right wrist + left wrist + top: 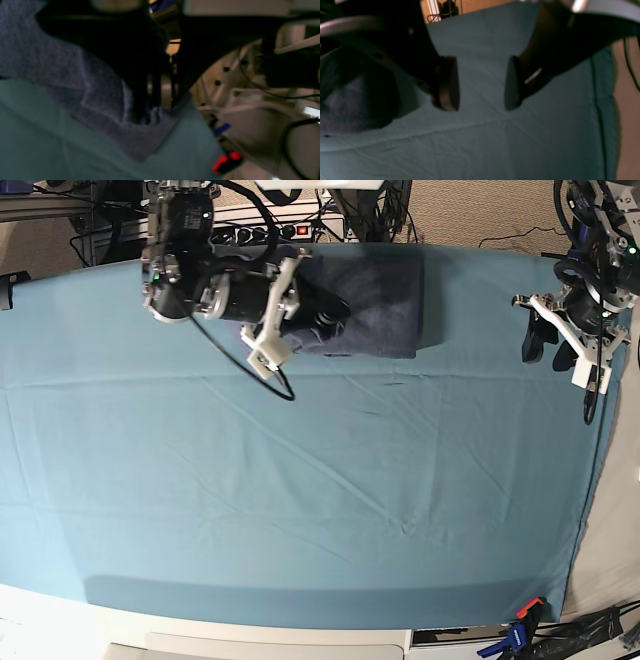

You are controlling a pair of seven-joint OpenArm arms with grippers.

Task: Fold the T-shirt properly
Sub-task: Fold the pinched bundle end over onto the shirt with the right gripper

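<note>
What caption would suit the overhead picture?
Right gripper pinches the folded T-shirt on the teal table cloth; left gripper hangs open, apart.

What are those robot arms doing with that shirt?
They are folding a T-shirt. It lies folded into a small bundle at the far edge of the teal table cloth. The right gripper is pinched shut on the shirt's edge. The left gripper hangs open off to the side, holding nothing.
</note>
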